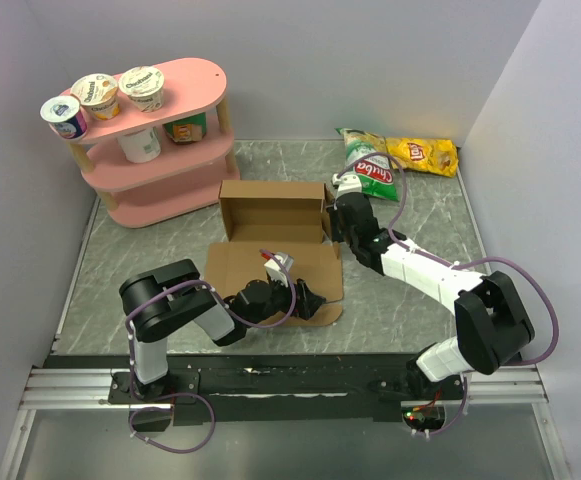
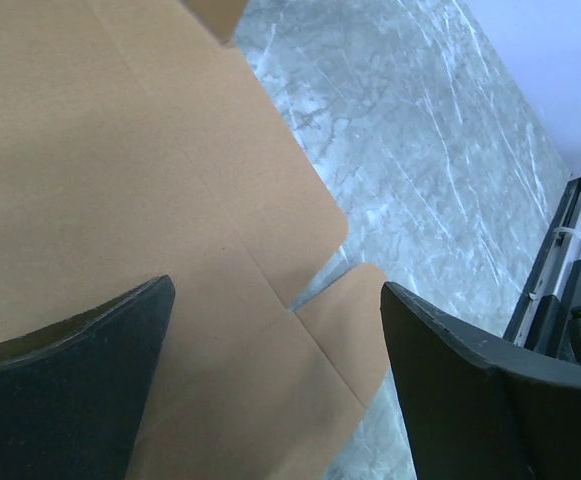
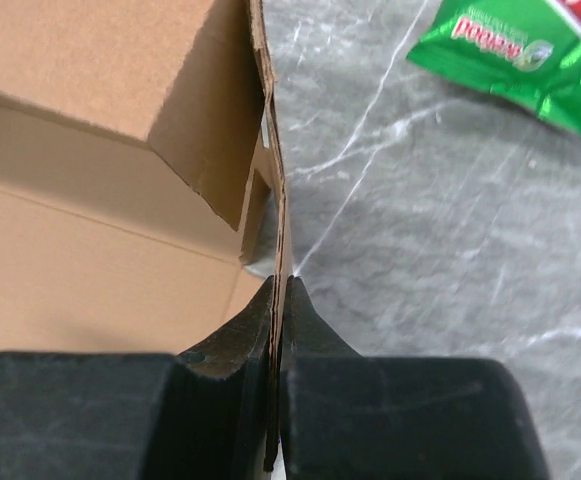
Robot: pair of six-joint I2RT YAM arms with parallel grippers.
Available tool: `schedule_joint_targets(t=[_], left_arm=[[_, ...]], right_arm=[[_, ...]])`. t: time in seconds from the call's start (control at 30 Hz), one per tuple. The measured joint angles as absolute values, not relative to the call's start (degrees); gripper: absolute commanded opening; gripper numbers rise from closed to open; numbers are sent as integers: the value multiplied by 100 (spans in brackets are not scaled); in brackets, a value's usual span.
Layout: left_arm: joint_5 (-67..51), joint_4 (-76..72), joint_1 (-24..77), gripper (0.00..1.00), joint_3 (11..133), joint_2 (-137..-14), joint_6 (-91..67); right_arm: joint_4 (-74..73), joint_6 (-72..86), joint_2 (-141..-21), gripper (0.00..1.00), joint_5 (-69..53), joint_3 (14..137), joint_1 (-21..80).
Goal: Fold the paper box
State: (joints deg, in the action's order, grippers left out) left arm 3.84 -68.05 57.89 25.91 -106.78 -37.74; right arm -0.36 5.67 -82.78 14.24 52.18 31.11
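Observation:
The paper box is plain brown cardboard in the middle of the table. Its back half stands up as walls and its front panel lies flat. My right gripper is shut on the box's upright right side wall; in the right wrist view that thin wall edge is pinched between the two fingers of the gripper. My left gripper hovers low over the flat panel's near right corner. In the left wrist view its jaws stand wide open above the cardboard and a small tab, holding nothing.
A pink three-tier shelf with several yoghurt cups stands at the back left. A green chip bag and a yellow one lie at the back right; the green bag shows close beyond the right gripper. White walls enclose the grey marbled table.

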Motion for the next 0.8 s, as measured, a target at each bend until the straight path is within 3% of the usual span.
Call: schedule_joint_targets(t=[0.33, 0.43, 0.53, 0.57, 0.63, 0.67, 0.8], left_arm=[[266, -6862, 5907, 91, 2705, -10803, -3868], [257, -6904, 5931, 91, 2714, -10833, -3870], [255, -6917, 5935, 91, 2714, -10840, -3876], [250, -6917, 5940, 91, 2716, -10840, -3885], [248, -6914, 5940, 91, 2716, -10840, -3907], [259, -6906, 5940, 91, 2716, -10840, -3931], [294, -6820, 5940, 91, 2733, -10807, -4021]], right_arm=[[-172, 1610, -8320, 2, 2412, 5216, 3830], [-167, 1944, -8447, 9, 2589, 5216, 3889], [-126, 2220, -8468, 21, 2694, 5212, 3924], [-108, 2309, -8466, 33, 2698, 5205, 3940], [-110, 2462, -8466, 43, 2676, 5199, 3959], [-130, 2495, -8460, 54, 2650, 5186, 3968], [-268, 2451, -8298, 77, 2550, 5037, 3994]])
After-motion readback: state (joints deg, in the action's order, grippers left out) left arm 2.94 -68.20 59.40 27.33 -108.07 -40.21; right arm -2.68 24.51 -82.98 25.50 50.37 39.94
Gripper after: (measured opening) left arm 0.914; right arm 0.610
